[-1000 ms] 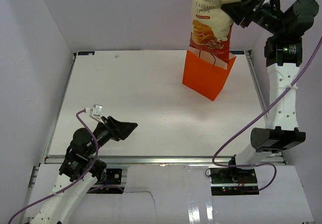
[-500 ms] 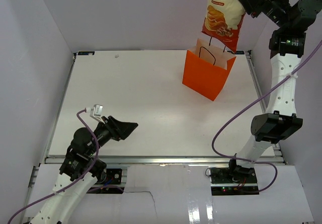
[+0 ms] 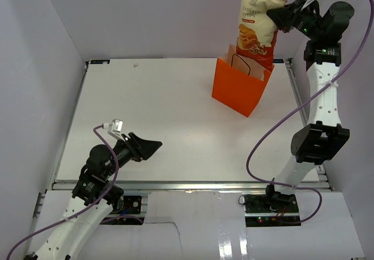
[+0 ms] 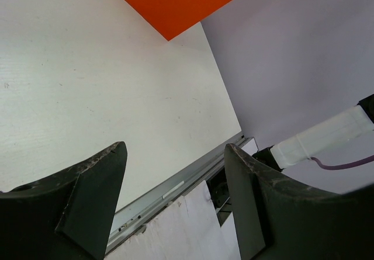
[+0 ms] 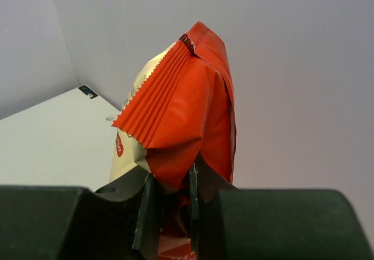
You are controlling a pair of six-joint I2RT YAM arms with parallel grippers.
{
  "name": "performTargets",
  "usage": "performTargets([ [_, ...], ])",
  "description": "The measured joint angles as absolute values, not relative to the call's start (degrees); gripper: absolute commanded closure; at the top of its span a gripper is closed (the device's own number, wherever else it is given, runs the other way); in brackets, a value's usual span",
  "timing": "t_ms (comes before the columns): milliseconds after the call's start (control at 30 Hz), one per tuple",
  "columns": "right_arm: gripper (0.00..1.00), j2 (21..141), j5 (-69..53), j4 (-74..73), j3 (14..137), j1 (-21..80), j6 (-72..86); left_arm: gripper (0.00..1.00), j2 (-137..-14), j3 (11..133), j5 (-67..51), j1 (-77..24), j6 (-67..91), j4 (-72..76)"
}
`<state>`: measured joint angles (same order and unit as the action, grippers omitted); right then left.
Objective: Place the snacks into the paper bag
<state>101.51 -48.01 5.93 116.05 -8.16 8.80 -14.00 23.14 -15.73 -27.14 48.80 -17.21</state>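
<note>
Gripping the chip bag (image 3: pixel 256 29) at its upper side edge, the right gripper (image 3: pixel 280 16) holds it upright in the top external view. The chip bag hangs beside and below the jaws. Its lower end overlaps the rim of the orange paper bag (image 3: pixel 236 93), which stands on the table (image 3: pixel 158 102) below the gripper; whether that end is inside the mouth cannot be told. The left gripper (image 3: pixel 150 148) hovers well above the table with its jaws apart and nothing between them, and the paper bag is well apart from it, ahead and to its right.

Left wrist view: both fingers (image 4: pixel 87 196) stand spread over bare table (image 4: pixel 87 85). One lower corner of the paper bag (image 4: pixel 175 3) appears far ahead of the fingertips.

Right wrist view: the right gripper (image 5: pixel 169 193) is clamped on a fold of the chip bag (image 5: pixel 181 108), whose crimped seam rises directly ahead of the jaws.
</note>
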Motion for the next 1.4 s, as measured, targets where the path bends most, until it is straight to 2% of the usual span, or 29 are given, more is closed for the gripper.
performTargets([
  [433, 0.88, 101.7, -40.4, 3.8, 111.4, -1.3, 0.1, 0.22, -16.0, 23.1, -15.9, -27.1, 48.9, -15.4],
  [533, 0.84, 101.5, -39.0, 5.2, 107.5, -0.3, -2.0, 0.22, -16.0, 23.1, -15.9, -27.1, 49.0, -15.4],
  [633, 0.75, 101.1, -38.7, 6.2, 103.2, -0.3, -3.7, 0.22, -15.8, 23.1, -15.9, -27.1, 49.0, -15.4],
  [733, 0.53, 100.2, -38.7, 6.5, 98.8, -0.4, -5.4, 0.20, -15.7, 23.1, -15.9, -27.1, 49.0, -15.4],
  [767, 0.40, 99.8, -38.7, 6.6, 97.5, -0.4, -6.0, 0.19, -15.6, 23.1, -15.8, -27.1, 49.0, -15.4],
  [933, 0.04, 96.0, -37.4, 4.2, 95.9, -0.6, -7.0, 0.13, -15.7, 23.2, -15.4, -27.1, 48.9, -16.3],
  [967, 0.10, 94.8, -37.0, 3.3, 96.1, -0.8, -6.9, 0.11, -15.7, 23.3, -15.2, -27.1, 48.9, -16.6],
  [1067, 0.10, 90.9, -35.9, -2.7, 99.4, -2.3, -6.5, 0.02, -15.7, 24.1, -14.0, -27.1, 48.8, -17.4],
  [1200, 0.10, 83.2, -35.8, -10.3, 100.6, -6.3, -6.1, 0.02, -15.9, 26.2, -11.8, -27.1, 48.9, -18.0],
  [1400, 0.10, 65.5, -37.8, -23.5, 87.4, -11.2, -10.5, 0.02, -16.3, 28.7, -9.5, -27.1, 48.9, -18.1],
])
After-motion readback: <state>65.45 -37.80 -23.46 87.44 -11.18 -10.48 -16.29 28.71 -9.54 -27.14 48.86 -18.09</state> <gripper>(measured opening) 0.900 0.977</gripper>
